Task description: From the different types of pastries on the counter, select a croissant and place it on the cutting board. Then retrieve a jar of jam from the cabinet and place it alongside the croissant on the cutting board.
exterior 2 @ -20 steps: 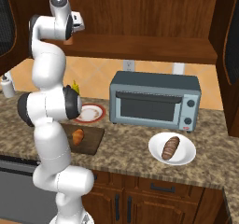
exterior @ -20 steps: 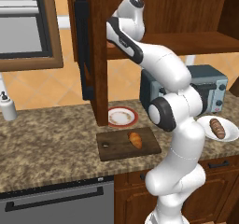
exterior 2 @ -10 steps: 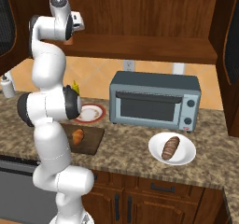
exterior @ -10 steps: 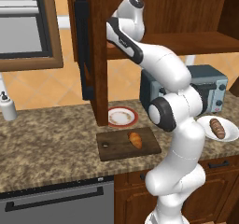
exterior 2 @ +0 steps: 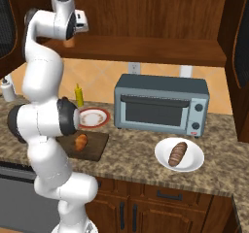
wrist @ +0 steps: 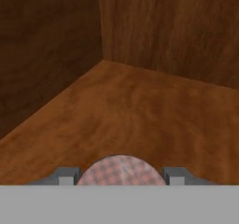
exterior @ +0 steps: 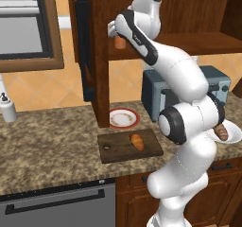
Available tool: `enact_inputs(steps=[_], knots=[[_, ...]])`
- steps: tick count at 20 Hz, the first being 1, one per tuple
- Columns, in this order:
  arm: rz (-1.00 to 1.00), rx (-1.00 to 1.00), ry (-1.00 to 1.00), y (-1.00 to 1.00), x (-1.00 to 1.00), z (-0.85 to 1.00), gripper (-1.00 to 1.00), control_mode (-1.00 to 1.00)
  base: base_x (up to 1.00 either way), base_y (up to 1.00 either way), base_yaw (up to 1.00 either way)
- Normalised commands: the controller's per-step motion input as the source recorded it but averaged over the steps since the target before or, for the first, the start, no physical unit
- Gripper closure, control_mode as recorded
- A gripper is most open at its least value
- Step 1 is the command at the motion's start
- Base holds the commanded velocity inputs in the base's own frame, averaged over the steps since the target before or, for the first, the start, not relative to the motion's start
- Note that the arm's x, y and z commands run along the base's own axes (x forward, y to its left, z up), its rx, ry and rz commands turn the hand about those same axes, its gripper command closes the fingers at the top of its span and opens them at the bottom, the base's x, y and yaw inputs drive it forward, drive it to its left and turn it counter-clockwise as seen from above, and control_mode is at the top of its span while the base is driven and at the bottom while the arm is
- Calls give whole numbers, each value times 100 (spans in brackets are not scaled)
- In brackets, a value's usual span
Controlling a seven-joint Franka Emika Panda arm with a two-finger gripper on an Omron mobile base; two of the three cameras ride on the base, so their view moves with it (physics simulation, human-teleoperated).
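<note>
On the counter, left edge: white bottle [exterior: 8,109], apart from my work.
Cutting board [exterior: 120,148]: near the counter's front edge; croissant [exterior: 137,141] already lies on it, room left beside it for the jam.
Cabinet [exterior: 198,40] shelf: my gripper [exterior: 119,38] is clamped on the jar of jam [exterior: 120,42], ready to lift, I judge.
Right end: brown pastry [exterior 2: 177,153] on its plate [exterior 2: 163,158], not needed.

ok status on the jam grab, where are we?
Pincer shut on jar of jam, on the cabinet shelf. Croissant already on cutting board. Nothing blocking the way out.
</note>
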Motion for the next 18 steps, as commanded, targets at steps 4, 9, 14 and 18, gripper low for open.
enact_inputs(steps=[4, 9, 14, 18], knots=[[14, 12, -3, -30, -100, 12, 100, -100, 0, 0, 0], [27, 20, -9, -27, -100, 10, 100, -100, 0, 0, 0], [42, 2, -1, -29, -100, -17, 100, -100, 0, 0, 0], [53, -7, 0, -18, -100, -61, 100, -100, 0, 0, 0]])
